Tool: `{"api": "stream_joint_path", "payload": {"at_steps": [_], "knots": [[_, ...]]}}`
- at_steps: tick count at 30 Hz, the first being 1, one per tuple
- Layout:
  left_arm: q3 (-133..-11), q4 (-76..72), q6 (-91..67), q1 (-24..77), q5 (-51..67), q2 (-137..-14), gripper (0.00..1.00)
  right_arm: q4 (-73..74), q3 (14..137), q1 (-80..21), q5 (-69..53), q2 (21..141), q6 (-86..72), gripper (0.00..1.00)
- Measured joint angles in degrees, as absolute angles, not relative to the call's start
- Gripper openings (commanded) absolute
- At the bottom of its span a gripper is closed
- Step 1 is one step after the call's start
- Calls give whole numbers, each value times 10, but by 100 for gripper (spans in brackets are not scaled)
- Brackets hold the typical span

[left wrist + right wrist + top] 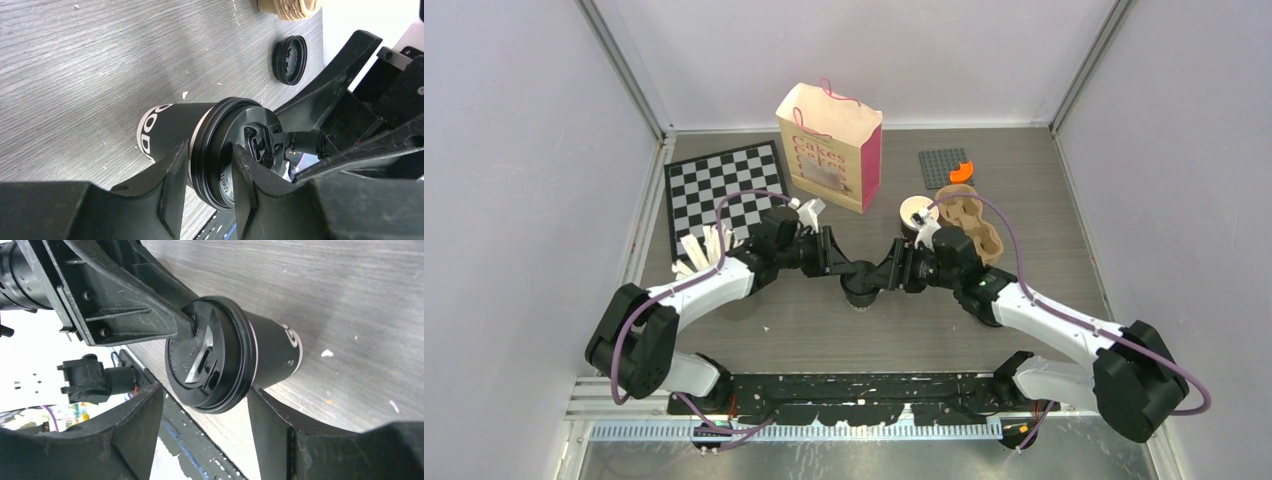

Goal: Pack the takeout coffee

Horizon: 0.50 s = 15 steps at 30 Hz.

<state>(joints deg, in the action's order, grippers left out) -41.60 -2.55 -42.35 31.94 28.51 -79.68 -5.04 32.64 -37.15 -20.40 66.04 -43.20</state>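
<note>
1. At the middle of the grey wood-grain table [804, 325], nearer its near edge, a small black paper coffee cup [170, 120] stands under its round black plastic lid [200, 365].
2. Left gripper [209, 150] nips the lid's rim between narrowed jaws; right gripper [205, 389] straddles the cup, jaws spread, clear of it.
3. Likely light, thin-walled, crushable; lid glossy and slippery, so the sleeve below the rim looks the safer hold.
4. Long axis vertical: base down, lid up.

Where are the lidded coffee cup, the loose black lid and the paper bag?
lidded coffee cup [272, 350]: right wrist view, black sleeve.
loose black lid [290, 60]: left wrist view, its centre.
paper bag [824, 160]: top view, front panel.
</note>
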Motion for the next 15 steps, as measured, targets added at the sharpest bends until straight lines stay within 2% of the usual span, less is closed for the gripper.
{"api": "stream_joint_path", "payload": {"at_steps": [9,15], "knots": [[-416,-37,-435,330,280,-803,37,-16,299,-375,-204,604,-498,68],[-416,-48,-437,334,280,-809,37,-23,287,-378,-204,609,-525,63]]}}
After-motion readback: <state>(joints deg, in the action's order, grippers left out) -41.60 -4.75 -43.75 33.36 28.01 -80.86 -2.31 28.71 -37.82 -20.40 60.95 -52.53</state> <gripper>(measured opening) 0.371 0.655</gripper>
